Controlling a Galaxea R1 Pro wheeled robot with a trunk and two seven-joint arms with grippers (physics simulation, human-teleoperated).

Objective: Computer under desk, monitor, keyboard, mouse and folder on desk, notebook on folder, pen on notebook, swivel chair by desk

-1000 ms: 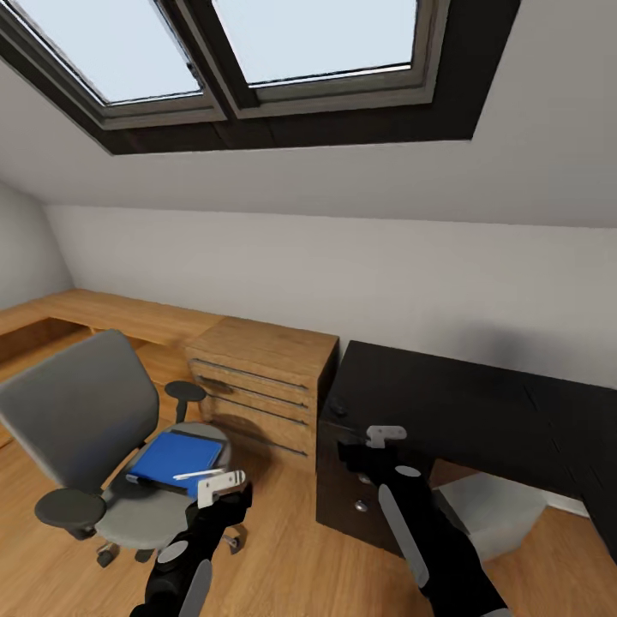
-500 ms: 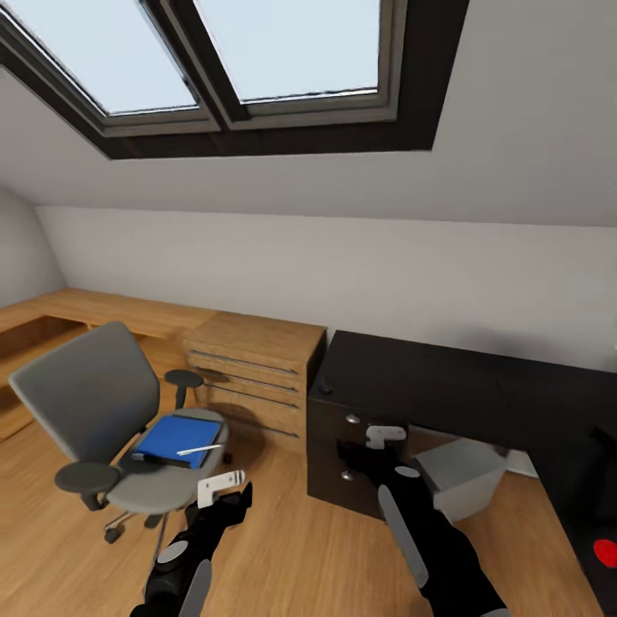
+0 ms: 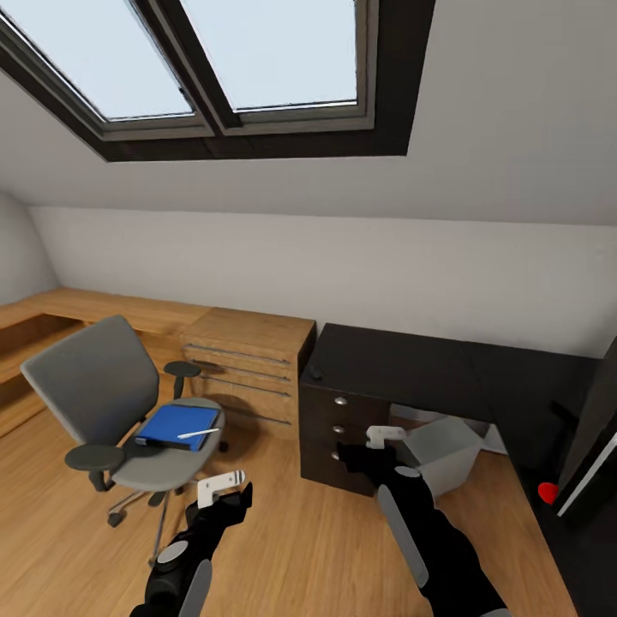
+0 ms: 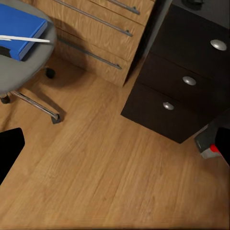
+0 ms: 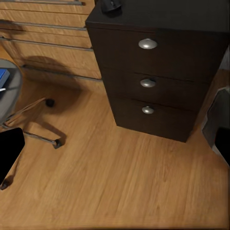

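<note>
A: Here, lower left of the head view: swivel chair [image 3: 128, 411], grey seat and back, black armrests, upright on the wooden floor [image 3: 283, 548], well apart from the bench [image 3: 403, 368].

B: And on its seat?

A: Folder [image 3: 176, 426], bright blue, lying flat. Pen [image 3: 199, 434], thin and white, resting across the folder's top.

B: Location of the bench?

A: Centre to right of the frame, glossy black top, against the white wall [image 3: 343, 266]. Three dark drawers [image 5: 148, 81] with round silver knobs under its left end. Small dark object [image 3: 315, 374] on the near-left corner of the top, too small to name.

B: Beneath the top?

A: Computer [image 3: 446, 454], light grey box, on the floor under the bench, just right of the drawers.

B: Far right edge?

A: Monitor [image 3: 591, 454], black slab with a pale edge and a red dot at its corner, cut off by the frame; footing not discernible.

B: Between chair and bench?

A: Light-wood chest of drawers [image 3: 248, 368], just beside the bench's left side; contact not discernible.

B: State of the arms?

A: Both raised in the lower middle of the head view, over bare floor. Left fingers [image 4: 10, 152] spread wide, released, grasping nothing. Right fingers [image 5: 9, 153] likewise spread and released, with only floor and drawer fronts between them.
</note>
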